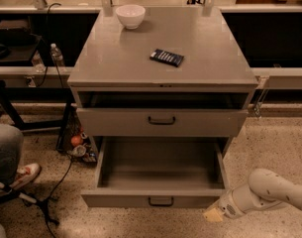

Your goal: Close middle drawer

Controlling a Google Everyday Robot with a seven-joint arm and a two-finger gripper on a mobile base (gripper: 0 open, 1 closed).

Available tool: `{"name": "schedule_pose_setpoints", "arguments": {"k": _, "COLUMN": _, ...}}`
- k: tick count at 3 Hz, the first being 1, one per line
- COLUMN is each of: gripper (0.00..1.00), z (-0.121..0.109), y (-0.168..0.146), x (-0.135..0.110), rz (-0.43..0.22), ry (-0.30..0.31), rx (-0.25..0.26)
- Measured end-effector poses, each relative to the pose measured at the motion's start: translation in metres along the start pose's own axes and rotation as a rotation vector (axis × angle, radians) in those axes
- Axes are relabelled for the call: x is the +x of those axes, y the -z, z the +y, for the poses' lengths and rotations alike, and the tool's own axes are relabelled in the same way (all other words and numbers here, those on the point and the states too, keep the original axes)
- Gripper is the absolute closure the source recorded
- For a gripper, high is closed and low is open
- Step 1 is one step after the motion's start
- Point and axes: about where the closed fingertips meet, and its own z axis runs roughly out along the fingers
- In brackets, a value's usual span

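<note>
Camera view: middle drawer (160, 167) stands pulled well out toward the near side. Gripper (213, 214) sits low at near right, just beside the drawer front's right corner and off the handle (161, 201). Jaws apart or together, I cannot tell. Plan: keep pushing the front's right end toward the far side

No writing, label or number can be read anywhere, neither on the open middle drawer (122, 198) nor on the gripper (213, 215) low beside its front's right end.
</note>
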Motion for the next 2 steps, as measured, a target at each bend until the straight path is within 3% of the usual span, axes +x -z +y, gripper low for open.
{"name": "schedule_pose_setpoints", "arguments": {"k": 1, "gripper": 1.0, "z": -0.0114, "y": 0.0049, "x": -0.0347, "rz": -0.051, "ry": 0.062, "rx": 0.021}}
{"name": "schedule_pose_setpoints", "arguments": {"k": 2, "gripper": 1.0, "z": -0.0114, "y": 0.0048, "x": -0.0347, "rz": -0.051, "ry": 0.062, "rx": 0.021}}
